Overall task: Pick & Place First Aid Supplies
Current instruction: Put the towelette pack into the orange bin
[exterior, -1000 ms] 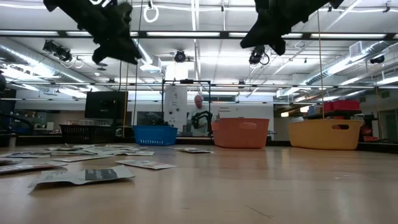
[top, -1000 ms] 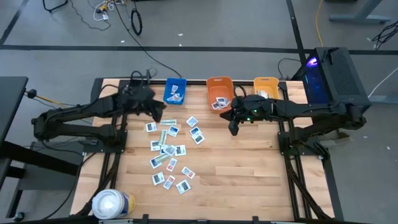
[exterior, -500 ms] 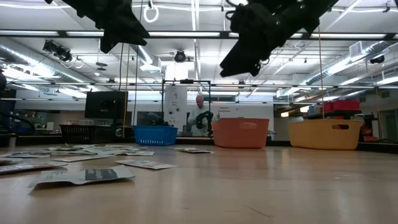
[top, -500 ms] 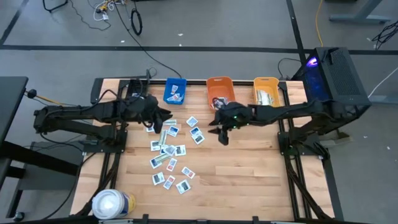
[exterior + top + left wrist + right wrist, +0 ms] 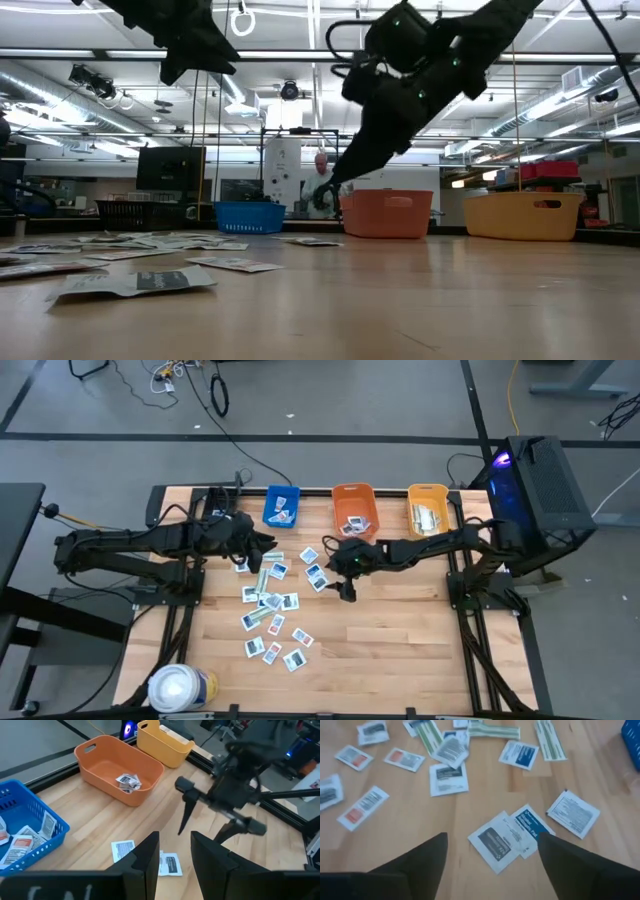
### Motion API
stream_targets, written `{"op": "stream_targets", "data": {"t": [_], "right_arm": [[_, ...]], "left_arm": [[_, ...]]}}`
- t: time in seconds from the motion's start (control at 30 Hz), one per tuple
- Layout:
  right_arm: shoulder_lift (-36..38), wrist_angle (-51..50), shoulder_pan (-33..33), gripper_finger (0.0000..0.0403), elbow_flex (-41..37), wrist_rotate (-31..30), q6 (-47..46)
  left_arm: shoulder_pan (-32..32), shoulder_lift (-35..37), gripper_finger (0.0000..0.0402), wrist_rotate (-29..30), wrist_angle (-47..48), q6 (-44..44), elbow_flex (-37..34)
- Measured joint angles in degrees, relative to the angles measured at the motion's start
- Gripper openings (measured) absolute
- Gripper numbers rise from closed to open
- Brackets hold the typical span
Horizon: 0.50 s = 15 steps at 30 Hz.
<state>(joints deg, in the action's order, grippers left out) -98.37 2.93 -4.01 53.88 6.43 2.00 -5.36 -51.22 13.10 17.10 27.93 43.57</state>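
The first aid supplies, small flat packets and pale green strips, lie scattered flat on the wooden table's left half. My right gripper hangs open just right of the pile, its fingers slanting down. In the right wrist view it straddles two overlapping white packets without touching them. My left gripper hovers high over the pile's far end, near the blue bin. Its fingers stand a little apart, open, with nothing between them.
Along the far edge stand a blue bin, an orange bin and a yellow bin, each with a few packets inside. A large white tub stands at the near left corner. Bare wood lies right of the pile.
My right gripper has swung from beside the orange bin toward the table's left and near side, dropping low toward the packets, and has opened wide. My left gripper has shifted slightly to the right and up, then kept still. The packets have not moved.
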Motion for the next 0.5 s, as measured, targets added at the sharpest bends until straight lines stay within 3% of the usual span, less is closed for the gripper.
{"op": "stream_targets", "data": {"t": [0.23, 0.5], "right_arm": [[-4.27, 5.14, 0.59, 0.0344, -0.02, 0.05, -0.1], [-6.54, 11.59, 3.53, 0.0347, -0.02, 0.05, 0.72]], "left_arm": [[-0.01, 0.0, 0.0115, 0.23, 0.09, -0.03, 0.0], [-0.01, -0.02, 0.0115, 2.0, 0.37, -0.06, -0.02]]}}
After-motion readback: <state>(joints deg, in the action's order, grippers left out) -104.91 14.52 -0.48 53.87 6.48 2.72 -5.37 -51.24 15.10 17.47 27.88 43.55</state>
